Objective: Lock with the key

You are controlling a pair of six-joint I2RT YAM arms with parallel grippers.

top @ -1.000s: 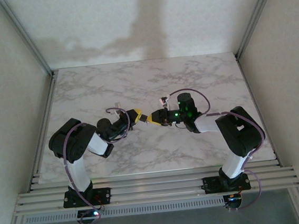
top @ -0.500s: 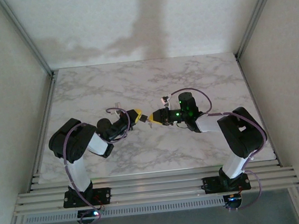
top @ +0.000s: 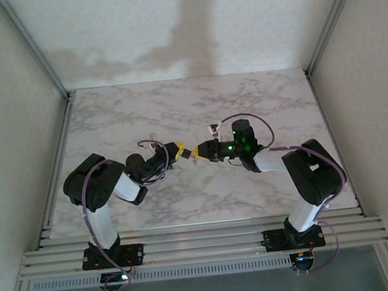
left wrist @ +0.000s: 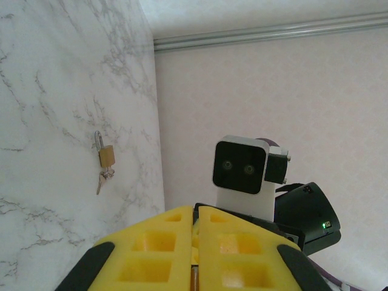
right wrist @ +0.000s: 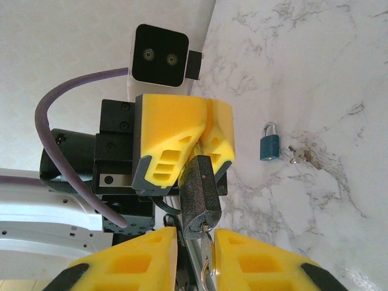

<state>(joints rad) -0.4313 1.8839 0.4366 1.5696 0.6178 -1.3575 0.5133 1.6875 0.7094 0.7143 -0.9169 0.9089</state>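
Note:
A dark grey padlock [right wrist: 200,193] hangs in the air between the two arms, over the middle of the marble table [top: 259,105]. My left gripper [right wrist: 203,138] is shut on its shackle end; in the left wrist view the left gripper [left wrist: 197,211] shows its yellow fingers pressed almost together. A silver key [right wrist: 207,257] sticks in the keyhole at the padlock's bottom. My right gripper [right wrist: 195,235] sits around that key, fingers apart, with a gap on the key's left side. From above, the left gripper [top: 178,150] and right gripper [top: 196,153] meet tip to tip at the padlock [top: 188,151].
A blue padlock [right wrist: 270,145] with loose keys [right wrist: 299,156] lies on the table beside the arms. A brass padlock [left wrist: 107,156] with its keys [left wrist: 103,179] lies flat on the marble too. White walls enclose the table on three sides.
The right wrist has held almost still, with the right gripper staying at the padlock. The left arm and the padlock have held still.

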